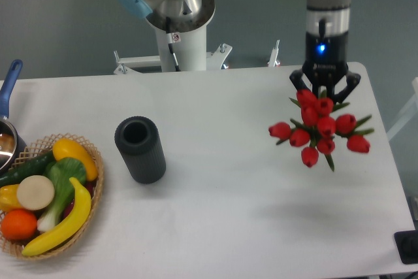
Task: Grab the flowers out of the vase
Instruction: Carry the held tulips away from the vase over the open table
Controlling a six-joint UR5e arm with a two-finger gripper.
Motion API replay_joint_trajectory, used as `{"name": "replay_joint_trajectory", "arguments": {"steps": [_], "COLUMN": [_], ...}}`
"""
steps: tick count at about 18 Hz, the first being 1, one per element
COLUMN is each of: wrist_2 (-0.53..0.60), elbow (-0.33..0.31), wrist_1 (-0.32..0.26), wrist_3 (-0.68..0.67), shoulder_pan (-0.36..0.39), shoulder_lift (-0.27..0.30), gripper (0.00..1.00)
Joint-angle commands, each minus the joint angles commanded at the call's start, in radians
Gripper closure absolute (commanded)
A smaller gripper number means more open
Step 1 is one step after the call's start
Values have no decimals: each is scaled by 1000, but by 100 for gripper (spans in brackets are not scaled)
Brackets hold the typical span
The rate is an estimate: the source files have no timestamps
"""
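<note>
The flowers (320, 129), a bunch of red tulip buds with green leaves, hang above the right part of the white table (228, 181). My gripper (324, 99) points down at a slant over them and is shut on the flowers near the top of the bunch. Their short green stem end sticks out below, toward the table's right edge. The vase (140, 149), a black ribbed cylinder, stands upright and empty on the left half of the table, far from the gripper.
A wicker basket (91, 161) with banana, orange, leek and other produce sits at the front left. A pot with a blue handle (8, 89) pokes in at the left edge. The robot base (179, 24) stands behind the table.
</note>
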Motion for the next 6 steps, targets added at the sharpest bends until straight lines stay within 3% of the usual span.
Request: {"name": "replay_joint_trajectory", "arguments": {"steps": [3,6], "wrist_2": [85,129], "elbow": [52,100], "wrist_1": [-45,-138], "wrist_3": [-8,-11], "shoulder_pan": [-35,-46], "shoulder_lift": [-42,-54], "gripper": [96,96]}}
